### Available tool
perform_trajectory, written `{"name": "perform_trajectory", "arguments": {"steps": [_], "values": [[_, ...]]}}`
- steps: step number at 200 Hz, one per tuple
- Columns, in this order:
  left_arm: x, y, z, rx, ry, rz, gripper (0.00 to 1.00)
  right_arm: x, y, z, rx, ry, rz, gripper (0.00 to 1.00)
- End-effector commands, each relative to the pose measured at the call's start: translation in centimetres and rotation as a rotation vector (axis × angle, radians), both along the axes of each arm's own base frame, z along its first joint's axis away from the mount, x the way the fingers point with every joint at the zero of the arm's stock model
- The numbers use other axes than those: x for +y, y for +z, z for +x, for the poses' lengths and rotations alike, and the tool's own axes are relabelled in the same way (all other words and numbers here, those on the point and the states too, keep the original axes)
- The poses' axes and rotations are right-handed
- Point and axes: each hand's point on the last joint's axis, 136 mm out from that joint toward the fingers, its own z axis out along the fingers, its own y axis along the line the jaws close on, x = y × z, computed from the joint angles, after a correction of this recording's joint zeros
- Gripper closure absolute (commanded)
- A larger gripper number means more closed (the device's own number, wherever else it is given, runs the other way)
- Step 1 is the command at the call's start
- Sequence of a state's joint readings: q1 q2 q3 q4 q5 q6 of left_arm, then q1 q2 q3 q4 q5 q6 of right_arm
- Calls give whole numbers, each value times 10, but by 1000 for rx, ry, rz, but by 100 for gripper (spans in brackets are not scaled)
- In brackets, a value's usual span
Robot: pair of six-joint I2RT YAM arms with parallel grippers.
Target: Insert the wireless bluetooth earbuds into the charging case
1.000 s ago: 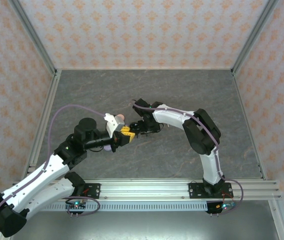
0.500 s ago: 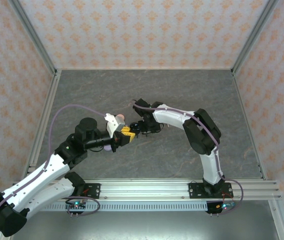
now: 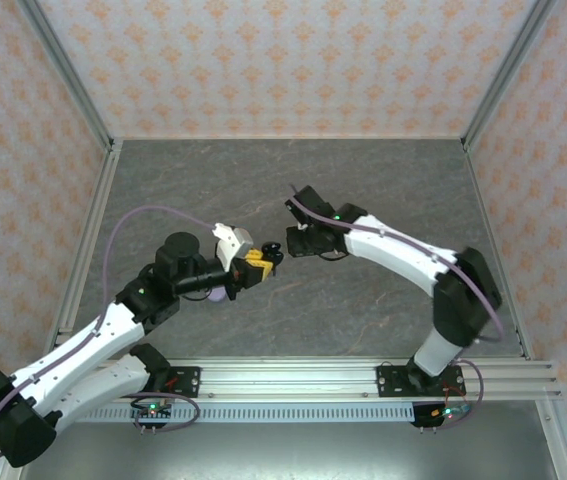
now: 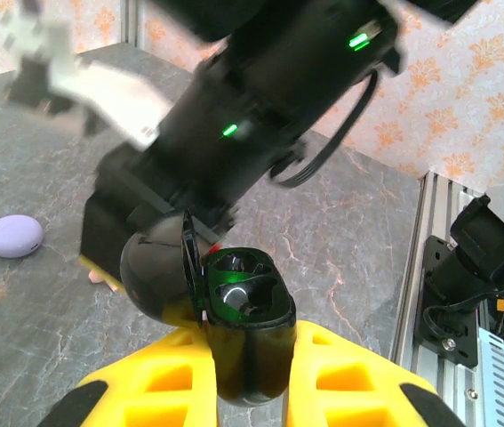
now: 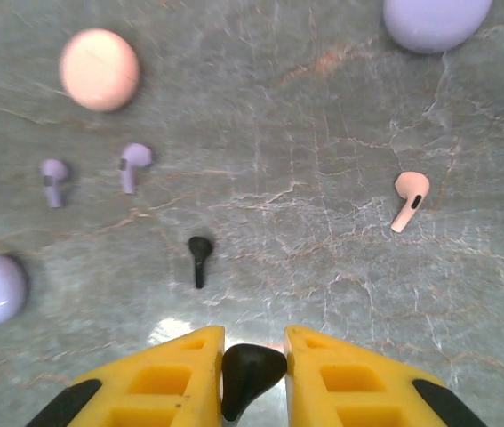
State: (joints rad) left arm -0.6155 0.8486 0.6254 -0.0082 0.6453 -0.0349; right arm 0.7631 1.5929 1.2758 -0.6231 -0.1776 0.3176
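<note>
- Earbuds: one small black stemmed earbud [image 5: 250, 369] is pinched between the yellow fingers of the right gripper [image 5: 253, 342], held above the grey marbled desk [image 5: 323, 133].
- Right jaws have been narrowed onto it within the last second, and the right arm has been swung out, elbow toward the desk's right edge.
- Glossy black charging case [image 4: 250, 307], lid open, is clamped by its sides in the left gripper [image 4: 247, 338], near mid-desk.
- Second black bud [image 5: 199, 258], lavender buds [image 5: 133, 165] and pink buds [image 5: 409, 200] are left loose on the desk, away from its edges.
- Judged: grip secured, insertion not yet done. Alignment over a case well is needed next.
</note>
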Motion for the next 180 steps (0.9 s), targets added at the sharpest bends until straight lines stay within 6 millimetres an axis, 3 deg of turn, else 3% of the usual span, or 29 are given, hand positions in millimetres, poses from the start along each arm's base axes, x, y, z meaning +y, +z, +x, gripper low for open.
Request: {"name": "perform_trajectory", "arguments": {"steps": [1,28,57,72,77,128,174,180], "values": [[-5,15,6,-51,10,-51,100,-9,48,1,-135,-26,95,77],[-9,16,11,-58,14,-61,100,-20,92,-13,-224,-13,179,77],[-12,17,17,-65,16,-59,100,-26,125,-27,-276,7,267,77],[-13,17,20,-67,17,-55,100,-22,130,-31,-270,15,313,77],[-14,16,20,-66,17,-53,100,-23,141,-36,-285,17,347,77],[-18,17,23,-67,7,-51,100,-5,150,-42,-253,56,441,78],[-17,16,26,-62,18,-48,100,3,148,-43,-242,58,473,78],[-18,17,26,-62,18,-49,100,8,140,-40,-226,59,456,78]]}}
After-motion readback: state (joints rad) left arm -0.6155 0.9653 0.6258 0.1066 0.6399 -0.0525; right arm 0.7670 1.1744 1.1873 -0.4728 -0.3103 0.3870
